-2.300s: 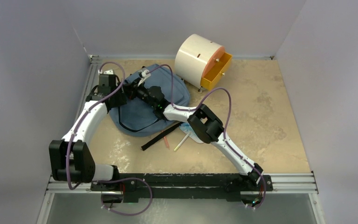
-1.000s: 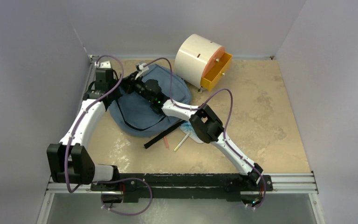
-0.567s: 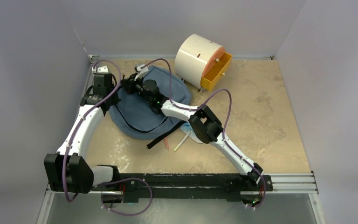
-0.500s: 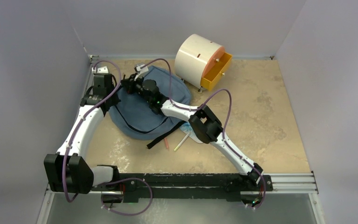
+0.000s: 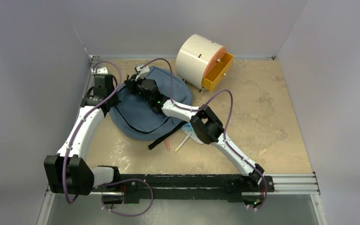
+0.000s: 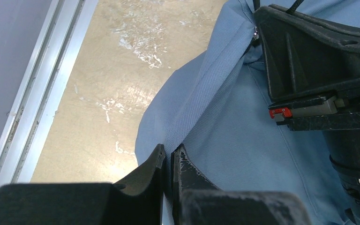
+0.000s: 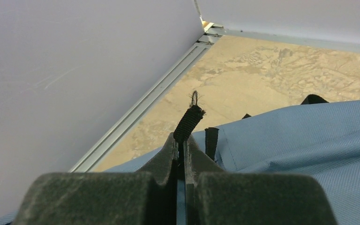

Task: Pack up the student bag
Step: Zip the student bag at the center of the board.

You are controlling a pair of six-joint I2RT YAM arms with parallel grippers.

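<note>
On beige tabletop [image 5: 262, 117], both end effectors [image 6: 168, 154] [image 7: 183, 140] pinch the student bag [image 5: 136, 110].

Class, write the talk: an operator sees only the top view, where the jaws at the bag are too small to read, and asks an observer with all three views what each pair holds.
Operator: What do the right jaws hold?
Observer: They are shut on a black tab whose frayed end sticks up above the bag.
Operator: And the left jaws?
Observer: They are shut on a raised fold of the bag's blue cloth, near its edge.
</note>
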